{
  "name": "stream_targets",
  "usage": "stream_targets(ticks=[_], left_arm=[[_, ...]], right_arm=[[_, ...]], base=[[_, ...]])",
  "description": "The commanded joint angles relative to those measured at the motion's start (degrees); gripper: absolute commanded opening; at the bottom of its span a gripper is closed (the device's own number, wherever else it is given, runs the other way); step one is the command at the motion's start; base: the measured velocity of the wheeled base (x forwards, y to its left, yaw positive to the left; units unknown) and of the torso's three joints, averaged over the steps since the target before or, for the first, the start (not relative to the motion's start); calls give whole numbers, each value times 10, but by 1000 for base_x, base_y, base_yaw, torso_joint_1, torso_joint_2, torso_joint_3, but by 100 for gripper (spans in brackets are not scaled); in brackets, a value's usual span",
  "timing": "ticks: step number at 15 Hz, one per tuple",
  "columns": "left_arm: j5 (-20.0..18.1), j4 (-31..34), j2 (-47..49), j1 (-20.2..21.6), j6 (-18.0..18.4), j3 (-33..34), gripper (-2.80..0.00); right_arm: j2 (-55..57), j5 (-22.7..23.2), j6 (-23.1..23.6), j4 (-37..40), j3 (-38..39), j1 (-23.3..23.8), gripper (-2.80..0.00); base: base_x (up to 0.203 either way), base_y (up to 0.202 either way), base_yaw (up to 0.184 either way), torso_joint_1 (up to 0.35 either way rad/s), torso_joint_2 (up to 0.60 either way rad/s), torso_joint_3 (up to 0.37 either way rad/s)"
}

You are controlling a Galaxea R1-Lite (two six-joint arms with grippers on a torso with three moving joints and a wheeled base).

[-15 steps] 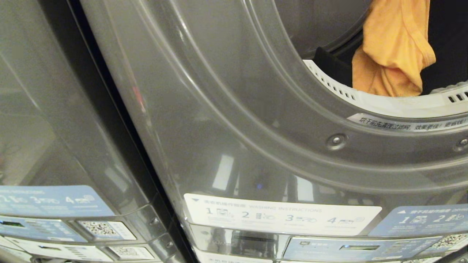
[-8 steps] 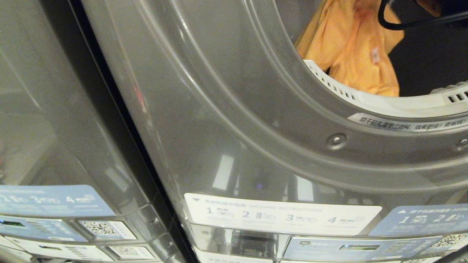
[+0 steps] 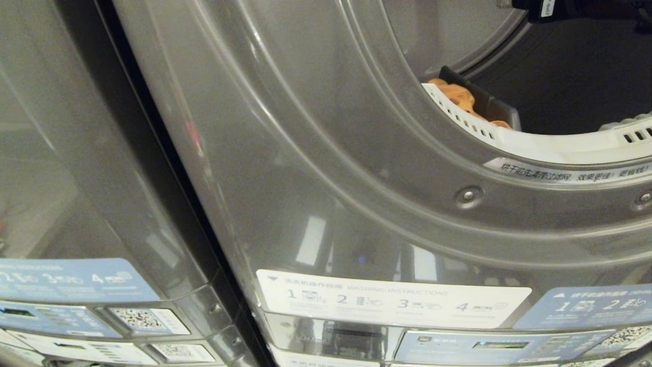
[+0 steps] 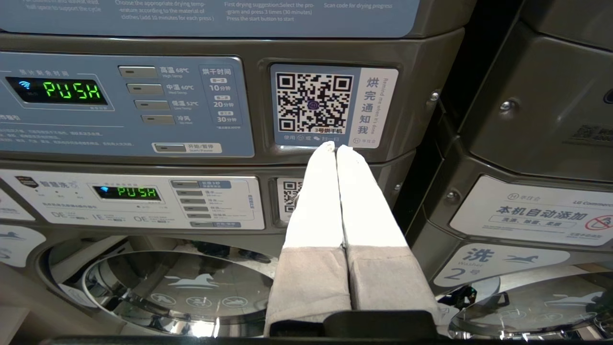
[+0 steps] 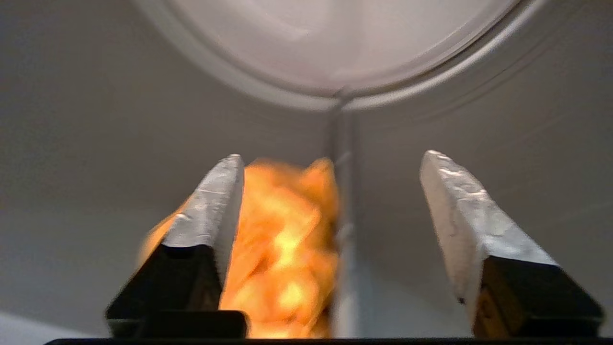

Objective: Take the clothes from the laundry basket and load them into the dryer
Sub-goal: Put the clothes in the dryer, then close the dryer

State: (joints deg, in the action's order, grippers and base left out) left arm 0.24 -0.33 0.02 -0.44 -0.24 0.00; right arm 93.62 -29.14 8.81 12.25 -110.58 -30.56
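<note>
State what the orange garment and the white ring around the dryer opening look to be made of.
Orange garment: soft woven or knit cloth, matte, judging by its crumpled folds. White ring: probably moulded plastic with a smooth, slightly glossy finish, pierced by rows of regular vent slots.

A grey dryer (image 3: 326, 168) fills the frame; through its round opening, an orange garment (image 3: 461, 97) lies low in the drum behind the white perforated rim (image 3: 535, 145), above instruction labels (image 3: 392, 305)
</note>
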Motion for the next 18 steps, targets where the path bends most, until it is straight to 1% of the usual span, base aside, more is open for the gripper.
stream_targets(ticks=[1, 3, 5, 6, 9, 10, 13, 14, 15, 16, 17, 18], left_arm=[[0, 0, -1, 0, 0, 0, -280], [0, 0, -1, 0, 0, 0, -280], [0, 0, -1, 0, 0, 0, -280], [0, 0, -1, 0, 0, -1, -280], [0, 0, -1, 0, 0, 0, -280], [0, 0, -1, 0, 0, 0, -280], [0, 0, -1, 0, 0, 0, -280], [0, 0, -1, 0, 0, -1, -280], [0, 0, -1, 0, 0, 0, -280], [0, 0, -1, 0, 0, 0, -280], [0, 0, -1, 0, 0, 0, -280], [0, 0, -1, 0, 0, 0, -280]], right_arm=[[-25, -3, -9, 21, -1, -15, 0], [-42, -4, -9, 21, 2, -23, 0], [-65, -1, -8, 21, 21, -26, 0], [-80, -1, -9, 21, 37, -34, -280], [-127, -3, -5, 18, 80, -69, -280], [-146, -2, -3, 18, 109, -81, -280], [-221, 6, 4, 5, 251, -98, -280], [-252, 29, 6, -20, 302, -99, -280], [-286, 67, 9, -44, 348, -95, -280], [-325, 110, 11, -58, 396, -76, -280], [-365, 150, 12, -67, 441, -38, -280], [-396, 185, 12, -70, 478, 14, -280]], base=[[0, 0, 0, 0, 0, 0], [0, 0, 0, 0, 0, 0], [0, 0, 0, 0, 0, 0], [0, 0, 0, 0, 0, 0], [0, 0, 0, 0, 0, 0], [0, 0, 0, 0, 0, 0], [0, 0, 0, 0, 0, 0], [0, 0, 0, 0, 0, 0], [0, 0, 0, 0, 0, 0], [0, 0, 0, 0, 0, 0], [0, 0, 0, 0, 0, 0], [0, 0, 0, 0, 0, 0]])
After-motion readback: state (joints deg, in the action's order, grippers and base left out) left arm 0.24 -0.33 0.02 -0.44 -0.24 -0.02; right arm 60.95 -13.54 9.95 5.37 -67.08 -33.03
